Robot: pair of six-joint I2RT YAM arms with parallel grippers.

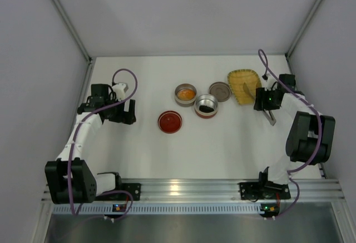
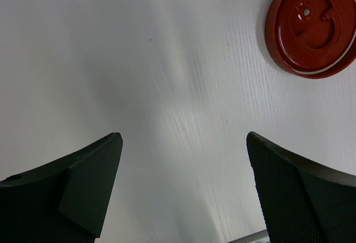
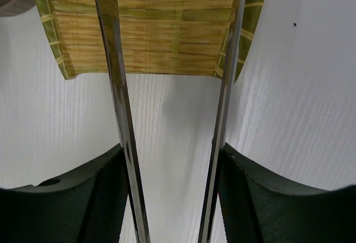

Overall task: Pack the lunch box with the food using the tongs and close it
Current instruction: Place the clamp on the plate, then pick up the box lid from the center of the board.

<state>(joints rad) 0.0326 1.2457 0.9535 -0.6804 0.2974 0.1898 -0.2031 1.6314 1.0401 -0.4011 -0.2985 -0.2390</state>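
Note:
The tongs (image 3: 119,115) run up the right wrist view as two silvery arms spread apart, their tips over the yellow woven tray (image 3: 167,37). My right gripper (image 3: 172,151) is shut on them, one pad against the outside of each arm. In the top view that gripper (image 1: 261,103) sits at the tray's near right corner. The orange food (image 1: 186,93) lies in one round tin (image 1: 186,102). The black food (image 1: 206,108) lies in a second tin (image 1: 206,114) beside it. My left gripper (image 2: 183,140) hangs open over bare table at the left, holding nothing.
A red round lid (image 2: 312,25) lies upside down right of my left gripper, seen in the top view as the red lid (image 1: 169,122) in front of the tins. A grey lid (image 1: 219,91) rests between the tins and the woven tray (image 1: 244,82). Walls close in both sides.

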